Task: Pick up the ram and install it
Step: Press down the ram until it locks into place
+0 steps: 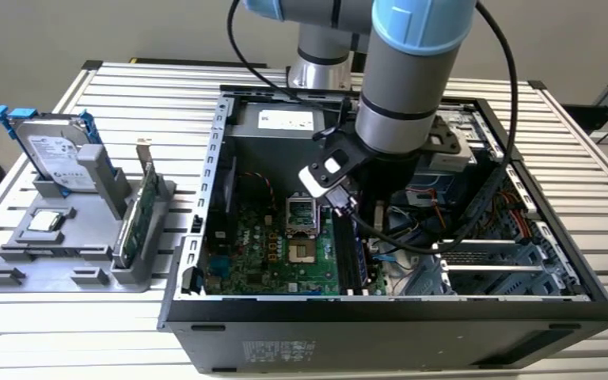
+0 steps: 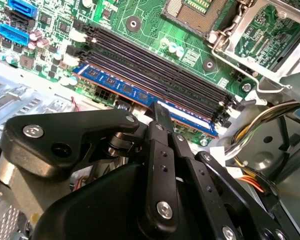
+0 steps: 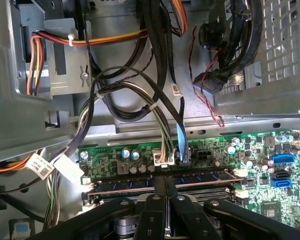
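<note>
the ram [image 2: 140,95] lies in the outermost of the slots [image 2: 160,70] on the motherboard [image 2: 140,20], its blue board and row of dark chips running along the slot's length; in the first wrist view it shows as a dark strip [image 3: 200,176] between the white end clips. whether it is fully seated i cannot tell. the pincer [image 2: 160,112] stands over the middle of the ram with its two black fingers [image 2: 162,120] drawn close together and pinching the stick's upper edge, as far as the second wrist view lets me judge. the other three slots beside the ram are bare. past them sits the cpu socket [image 2: 200,10] with its metal frame. in the first wrist view, bundles of cables [image 3: 155,90] hang along the case wall above the board. in the exterior view the arm [image 1: 399,95] reaches down into the open case [image 1: 389,317], which lies on its side on the slatted table [image 1: 93,332]. well apart, toward the exterior view's left, a grey rack [image 1: 61,261] holds a hard drive [image 1: 56,154] upright and a green card [image 1: 140,214] on edge.
</note>
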Robot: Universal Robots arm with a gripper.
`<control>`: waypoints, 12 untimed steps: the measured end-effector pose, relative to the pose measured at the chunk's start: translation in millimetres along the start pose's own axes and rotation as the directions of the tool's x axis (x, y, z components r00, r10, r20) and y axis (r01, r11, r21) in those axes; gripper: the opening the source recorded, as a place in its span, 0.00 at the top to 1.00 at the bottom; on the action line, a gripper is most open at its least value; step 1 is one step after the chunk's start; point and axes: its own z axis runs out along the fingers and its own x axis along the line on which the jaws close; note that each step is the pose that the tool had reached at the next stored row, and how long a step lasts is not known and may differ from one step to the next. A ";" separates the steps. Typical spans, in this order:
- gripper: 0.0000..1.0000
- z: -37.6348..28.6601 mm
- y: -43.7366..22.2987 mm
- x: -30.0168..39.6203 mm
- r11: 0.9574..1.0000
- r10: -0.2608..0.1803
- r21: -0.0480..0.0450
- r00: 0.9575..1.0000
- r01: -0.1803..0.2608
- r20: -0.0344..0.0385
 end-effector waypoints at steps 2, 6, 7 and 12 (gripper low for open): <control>1.00 0.7 0.0 0.0 1.000 0.000 0.000 1.000 0.000 0.000; 1.00 2.7 -0.1 0.2 1.000 0.000 0.000 1.000 0.000 0.000; 1.00 3.4 -0.2 0.2 1.000 0.000 0.000 1.000 0.000 0.000; 1.00 6.1 -0.3 0.3 1.000 0.000 0.000 1.000 0.000 0.000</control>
